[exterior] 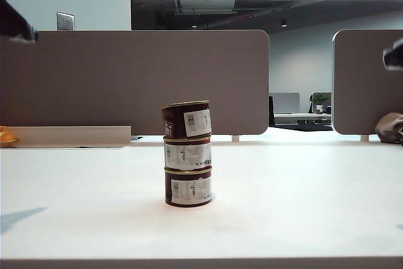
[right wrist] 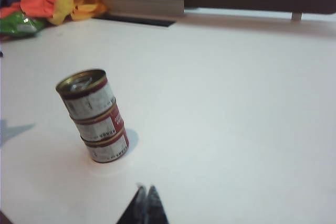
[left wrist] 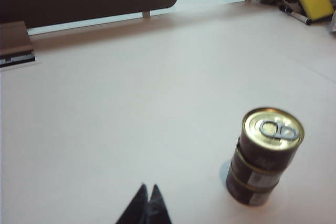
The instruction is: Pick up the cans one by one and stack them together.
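At the middle of the white bench, seen from the front, you have all three cans in one column: bottom can, middle can, and a top can that sits slightly tilted and shifted off line. Both arms are only dark slivers at the upper edges, well apart from the stack. The stacking looks finished; your next move calls for nothing more than keeping clear, since that crooked top can could slide. From the left wrist, the left end effector has its tips pressed together and empty, and here you see the pull-tab lid most clearly. From the right wrist, the right end effector is likewise closed on nothing, and the lean reads plainest.
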You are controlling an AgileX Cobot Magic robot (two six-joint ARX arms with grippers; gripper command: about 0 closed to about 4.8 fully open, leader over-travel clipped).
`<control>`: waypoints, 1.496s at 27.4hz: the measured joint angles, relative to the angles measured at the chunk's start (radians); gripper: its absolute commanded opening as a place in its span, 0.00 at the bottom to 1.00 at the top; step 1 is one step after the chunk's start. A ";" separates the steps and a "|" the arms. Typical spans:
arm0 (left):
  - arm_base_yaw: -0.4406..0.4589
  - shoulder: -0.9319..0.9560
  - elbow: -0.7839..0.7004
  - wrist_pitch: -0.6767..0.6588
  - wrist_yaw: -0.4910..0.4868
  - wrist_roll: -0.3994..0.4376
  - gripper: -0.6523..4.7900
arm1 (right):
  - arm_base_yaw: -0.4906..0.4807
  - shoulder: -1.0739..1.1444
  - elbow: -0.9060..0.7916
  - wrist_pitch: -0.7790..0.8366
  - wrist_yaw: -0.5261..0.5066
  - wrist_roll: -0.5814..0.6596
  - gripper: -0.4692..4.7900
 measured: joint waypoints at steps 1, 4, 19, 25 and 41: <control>0.000 0.000 -0.017 0.000 0.000 0.000 0.11 | 0.000 0.000 -0.007 0.000 0.000 0.000 0.09; 0.000 0.000 -0.053 0.000 0.000 0.000 0.11 | 0.000 0.000 -0.039 0.000 0.000 0.000 0.09; 0.000 -0.001 -0.104 -0.008 -0.033 0.001 0.11 | 0.000 0.000 -0.050 -0.019 -0.001 0.000 0.09; 0.000 -0.001 -0.104 -0.009 -0.032 0.001 0.11 | 0.000 0.000 -0.050 -0.019 -0.001 0.000 0.09; 0.071 -0.212 -0.108 -0.023 -0.029 0.001 0.11 | -0.066 0.000 -0.058 -0.019 -0.002 0.000 0.09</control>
